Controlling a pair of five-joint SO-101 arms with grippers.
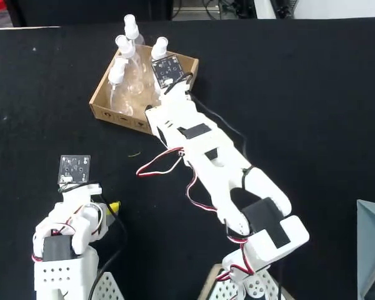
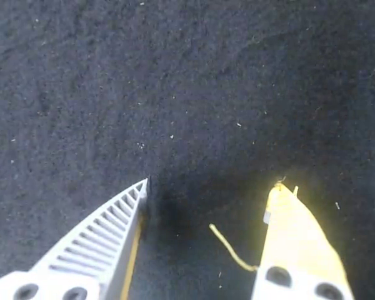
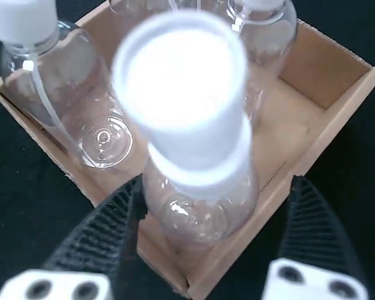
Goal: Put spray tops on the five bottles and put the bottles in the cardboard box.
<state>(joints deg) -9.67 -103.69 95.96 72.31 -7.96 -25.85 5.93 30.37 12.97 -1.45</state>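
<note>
To leave this bottle (image 3: 200, 212) standing in the cardboard box (image 1: 112, 114), upper left of centre in the high view, lift the right gripper (image 3: 217, 181) straight up with fingers as now: spread wide either side of the clear body, gripping nothing. Mind the white spray top (image 3: 181, 81), and avoid brushing the neighbouring bottles (image 1: 122, 81). Rest the left gripper (image 2: 211, 184), fingers apart and empty, over the black table (image 2: 175, 75). Dark marks on the box wall, too small to read.

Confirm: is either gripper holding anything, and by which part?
Nothing held. Left gripper open over the table. Right gripper open astride a bottle standing in the cardboard box, gap on one side.
</note>
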